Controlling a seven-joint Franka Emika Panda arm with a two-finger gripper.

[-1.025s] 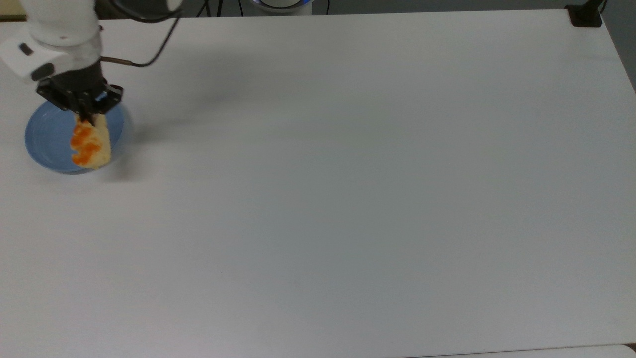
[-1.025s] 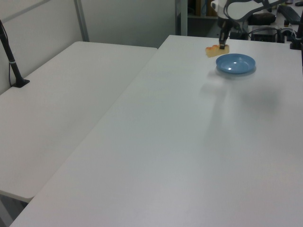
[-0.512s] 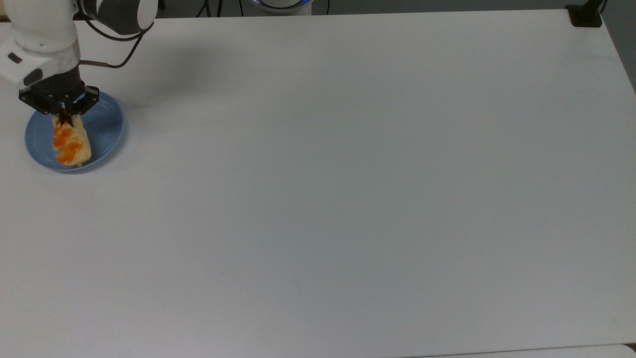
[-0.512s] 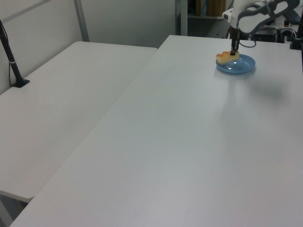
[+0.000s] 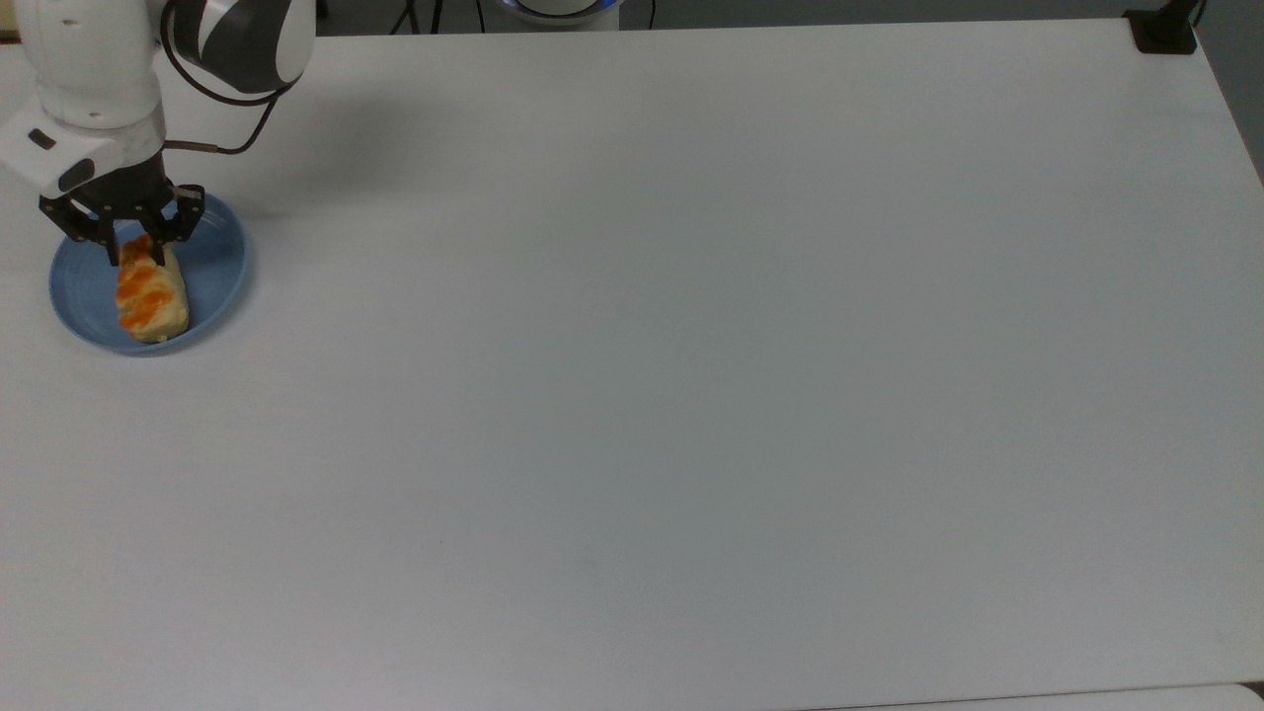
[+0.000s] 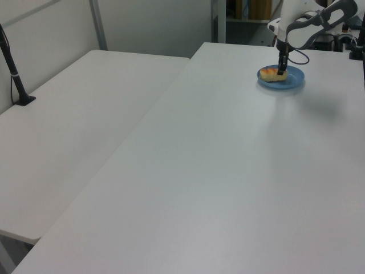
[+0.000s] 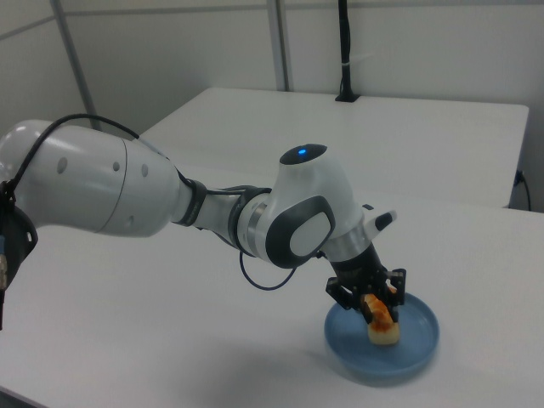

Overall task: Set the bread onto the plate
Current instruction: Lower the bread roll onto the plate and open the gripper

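Note:
The pale bun with orange-brown patches, the bread [image 5: 153, 301], lies inside the round light-blue plate [image 5: 212, 267] at the top view's far left. My gripper [image 5: 138, 252] stands open over the bread's far end, one black finger on each side of it. In the left view the bread [image 6: 269, 75] rests on the plate [image 6: 293, 80] at the table's far end, under the gripper [image 6: 281, 71]. In the right view the gripper [image 7: 374, 304] hangs just over the bread [image 7: 384, 330] in the plate [image 7: 416, 348].
The white table [image 5: 691, 395] spreads wide to the top view's right of the plate. A black post base [image 5: 1163, 30] sits at its far right corner. In the left view a second white table [image 6: 68, 125] adjoins, with a black pole [image 6: 14, 74].
The gripper carried the bread from above the plate's edge down onto the plate, then opened its fingers and let go. The bread now lies flat in the plate.

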